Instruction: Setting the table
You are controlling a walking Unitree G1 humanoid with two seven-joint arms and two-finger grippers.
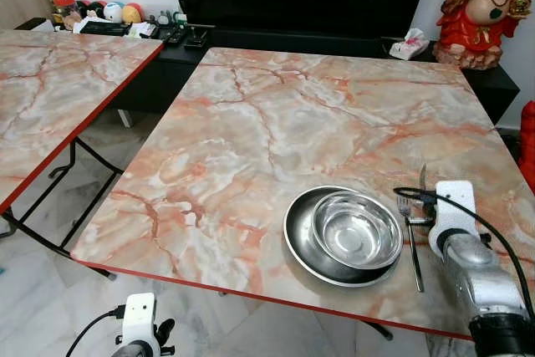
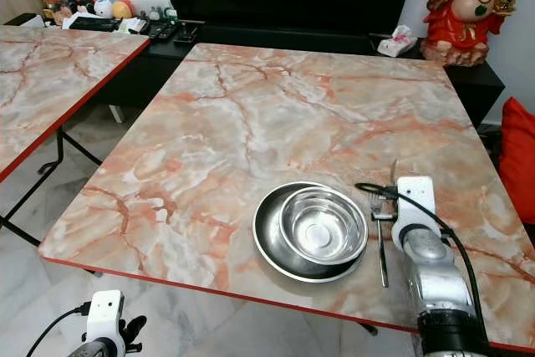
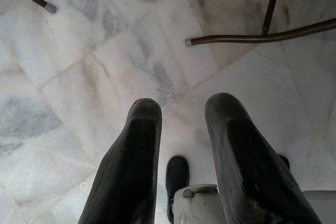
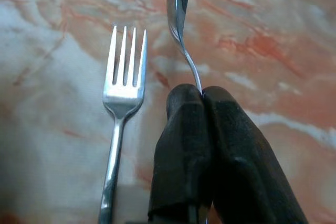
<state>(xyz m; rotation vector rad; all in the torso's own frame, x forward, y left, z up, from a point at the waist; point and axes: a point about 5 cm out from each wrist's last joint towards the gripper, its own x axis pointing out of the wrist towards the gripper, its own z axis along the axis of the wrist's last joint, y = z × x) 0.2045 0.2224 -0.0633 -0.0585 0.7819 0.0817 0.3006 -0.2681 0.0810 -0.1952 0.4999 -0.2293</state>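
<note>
Spoon (image 4: 178, 9): pinched by its thin handle in the right gripper (image 4: 202, 95), held over the table (image 1: 251, 123) just beside the fork (image 4: 122, 108), right of the bowl (image 1: 355, 229) and plate (image 1: 294, 236).
Handling: light, stiff, slick steel; likely to pivot, so grip mid-handle.
Left gripper (image 3: 181, 124): fingers spread, idle above the floor.

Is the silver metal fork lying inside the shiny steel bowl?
No; the silver metal fork lies flat on the marble-patterned table, right of the shiny steel bowl.
</note>
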